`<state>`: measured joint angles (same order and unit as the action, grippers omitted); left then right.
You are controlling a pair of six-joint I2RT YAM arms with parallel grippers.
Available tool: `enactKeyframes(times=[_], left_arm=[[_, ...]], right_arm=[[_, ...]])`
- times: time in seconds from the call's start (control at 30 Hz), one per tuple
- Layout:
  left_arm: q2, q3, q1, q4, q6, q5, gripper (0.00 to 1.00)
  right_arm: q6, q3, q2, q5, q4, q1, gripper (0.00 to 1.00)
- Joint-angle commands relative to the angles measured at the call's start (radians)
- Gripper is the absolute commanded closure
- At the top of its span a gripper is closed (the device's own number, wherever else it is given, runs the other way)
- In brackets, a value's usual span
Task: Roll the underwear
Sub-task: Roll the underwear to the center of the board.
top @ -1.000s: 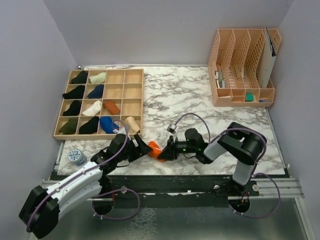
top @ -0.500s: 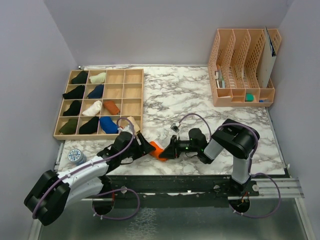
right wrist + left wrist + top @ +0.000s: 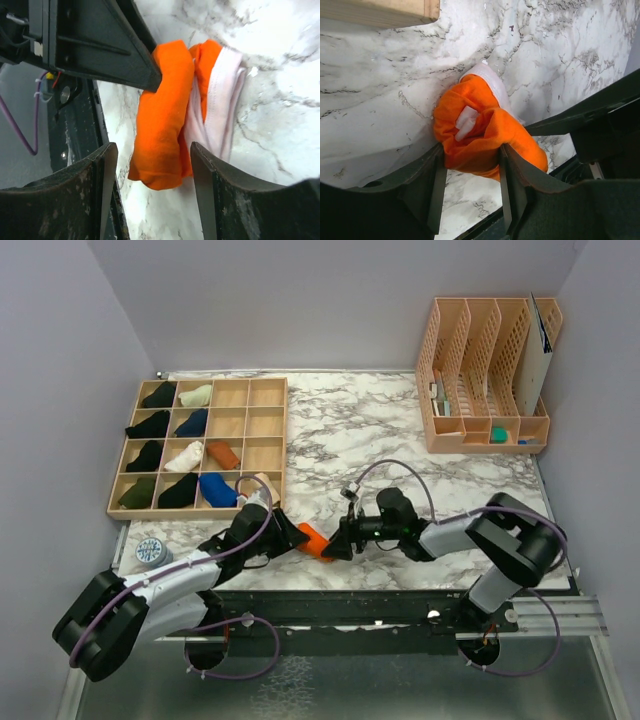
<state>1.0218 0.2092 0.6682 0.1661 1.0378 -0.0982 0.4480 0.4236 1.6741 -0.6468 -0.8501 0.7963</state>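
Near the wooden compartment tray (image 3: 284, 445), bright orange cloth underwear (image 3: 480, 130), largely rolled, is pinched by the left hand (image 3: 471, 152); the right hand (image 3: 152, 150) is opening around it.

2 close wrist views share underwear (image 3: 487, 135)

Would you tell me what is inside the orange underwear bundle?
A white waistband piece shows tucked inside the orange underwear; whatever lies deeper is covered by the cloth folds.
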Motion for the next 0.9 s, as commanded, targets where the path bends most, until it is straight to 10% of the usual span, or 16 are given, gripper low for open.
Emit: enactKeyframes(times=[0.0,0.37,0.87], left_arm=[[0.027,0.004,0.002,-0.135,-0.052,0.052,0.52],[0.076,0.099,0.004,-0.248,-0.057,0.049,0.53],[0.147,0.156,0.005,-0.295,-0.052,0.024,0.53]], right_arm=[[-0.215,0.052,-0.144,0.165,0.362,-0.007,0.36],[-0.642,0.079,-0.426,0.549,0.535,0.224,0.37],[-0.864,0.138,-0.139,0.798,0.391,0.445,0.40]])
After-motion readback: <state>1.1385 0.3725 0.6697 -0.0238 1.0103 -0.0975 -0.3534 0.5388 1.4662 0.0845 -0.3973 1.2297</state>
